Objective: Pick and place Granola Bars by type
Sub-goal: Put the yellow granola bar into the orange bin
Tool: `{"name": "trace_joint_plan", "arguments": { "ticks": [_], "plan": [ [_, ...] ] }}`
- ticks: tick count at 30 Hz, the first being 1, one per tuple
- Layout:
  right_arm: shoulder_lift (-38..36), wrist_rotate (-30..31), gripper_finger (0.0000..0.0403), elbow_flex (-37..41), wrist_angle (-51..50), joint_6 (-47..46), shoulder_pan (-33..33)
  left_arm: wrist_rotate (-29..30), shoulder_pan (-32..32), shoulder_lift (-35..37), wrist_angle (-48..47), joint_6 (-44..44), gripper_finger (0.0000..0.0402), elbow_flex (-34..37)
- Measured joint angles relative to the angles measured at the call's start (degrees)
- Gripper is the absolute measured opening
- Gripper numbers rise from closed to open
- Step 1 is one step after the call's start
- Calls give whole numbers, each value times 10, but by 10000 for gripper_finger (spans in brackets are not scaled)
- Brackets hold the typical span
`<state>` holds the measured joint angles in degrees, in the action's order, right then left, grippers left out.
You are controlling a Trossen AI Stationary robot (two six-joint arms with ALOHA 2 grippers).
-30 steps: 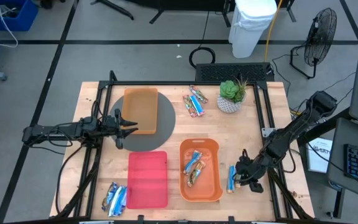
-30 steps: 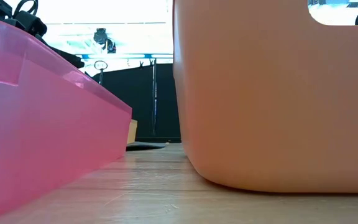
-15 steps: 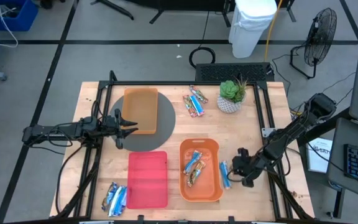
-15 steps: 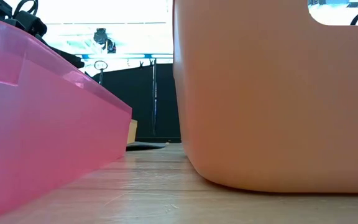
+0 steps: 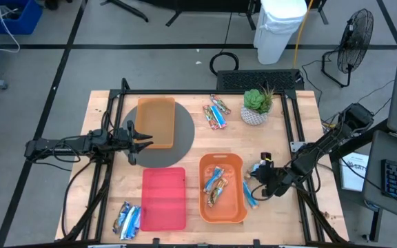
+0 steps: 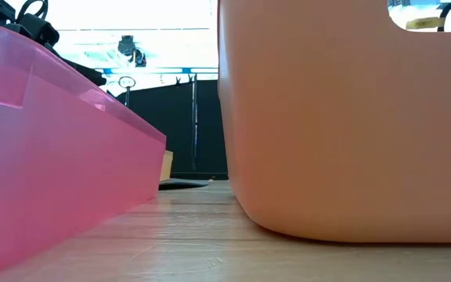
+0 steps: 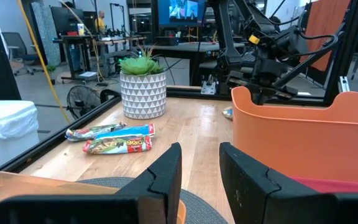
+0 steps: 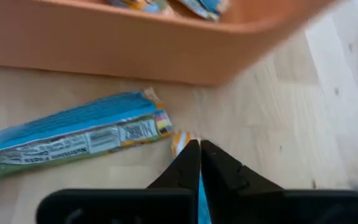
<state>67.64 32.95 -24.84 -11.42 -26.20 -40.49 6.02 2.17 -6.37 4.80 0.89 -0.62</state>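
The right claw (image 8: 199, 163) has its two dark fingers pressed together above a blue-wrapped granola bar (image 8: 197, 186), with the crimped orange-and-white tip of the wrapper poking out just ahead of the fingertips. In the high view the right claw (image 5: 259, 180) sits low at the right-hand wall of the orange tray (image 5: 234, 210), the bar lying on the tabletop by that wall.

A second blue bar (image 8: 73, 134) lies flat on the tabletop (image 8: 278, 106) just beside the tray, close to the claw (its printed label faces up). Two bars (image 5: 216, 184) already lie inside the tray.

The bars look light, so weight should not trouble the grip. The foil is shiny and probably slick, and a pinch on the thin end seal alone may let a bar swing or slide out; a hold across the middle of the body, on the long sides, seems surer. The filling is likely brittle, so a hard squeeze could crack it.

Farther off, a mixed cluster of bars (image 5: 216, 114) rests near the potted plant (image 5: 257, 105), and another cluster (image 5: 127, 219) lies at the near-left corner beside the red tray (image 5: 163, 198). A second orange tray (image 5: 156, 122) sits on the grey round mat (image 5: 182, 141).

The left claw (image 7: 199, 177) waits over that mat, its fingers apart and holding nothing.
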Motion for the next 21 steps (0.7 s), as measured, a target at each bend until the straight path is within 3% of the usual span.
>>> {"name": "trace_joint_plan", "arguments": {
  "ticks": [6, 11, 16, 21],
  "plan": [
    [0, -46, 19, 0, 32, 98, 13, 0, 0, 0, 0, 0, 113, 0],
    [0, -78, 105, 0, 28, 65, 48, 0, 0, 0, 0, 0, 113, 0],
    [0, -86, 201, 0, 29, 92, 71, 0, 0, 0, 0, 0, 113, 0],
    [0, -92, 232, 0, 28, 100, 87, 0, 0, 0, 0, 0, 113, 0]
  ]
}}
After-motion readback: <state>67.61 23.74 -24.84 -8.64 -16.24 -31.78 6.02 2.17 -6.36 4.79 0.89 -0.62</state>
